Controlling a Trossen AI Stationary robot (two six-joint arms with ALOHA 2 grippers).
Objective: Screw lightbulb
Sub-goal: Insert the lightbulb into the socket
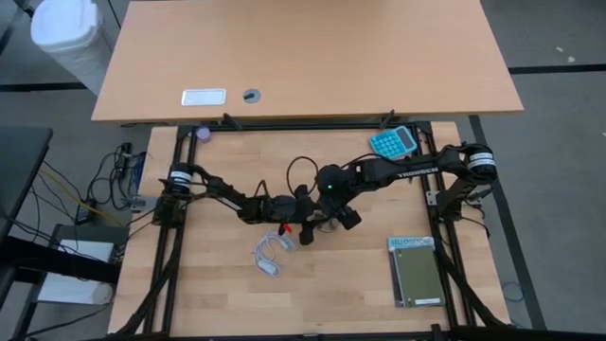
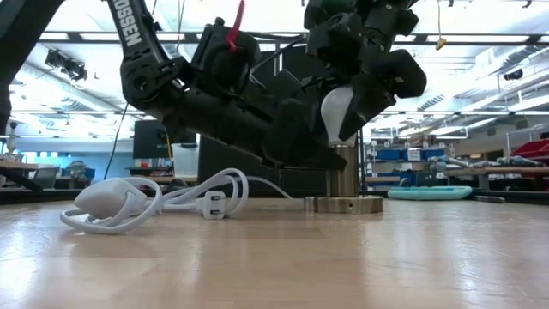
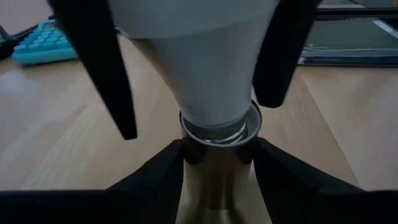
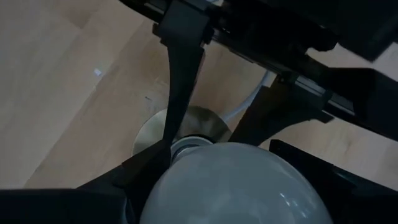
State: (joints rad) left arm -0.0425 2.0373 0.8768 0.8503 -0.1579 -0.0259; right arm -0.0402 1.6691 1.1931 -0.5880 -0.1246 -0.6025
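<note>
Coiled white cable [image 2: 146, 199] with its plug lies on the counter [image 2: 274, 257], left of the work area in the low view, apart from the socket. Left gripper [image 3: 217, 155] reaches in low from the left; its jaws are closed on the metal socket post [image 3: 216, 171], one finger on each side, just under the bulb's screw base. The lightbulb [image 2: 336, 112] stands upright in the socket: long axis vertical, screw base down, round end up. In the left wrist view a band of thread shows above the socket rim. Socket's round base disc [image 2: 343, 204] sits flat on the counter. Right gripper [image 4: 224, 180] comes down from above; its jaws clamp the white glass of the lightbulb, fingers on opposite sides of the bulb's wide part. Further right and toward the far edge, a teal calculator [image 1: 393, 142]. Near the right front corner, a green notebook [image 1: 417, 272], well apart from both arms.
</note>
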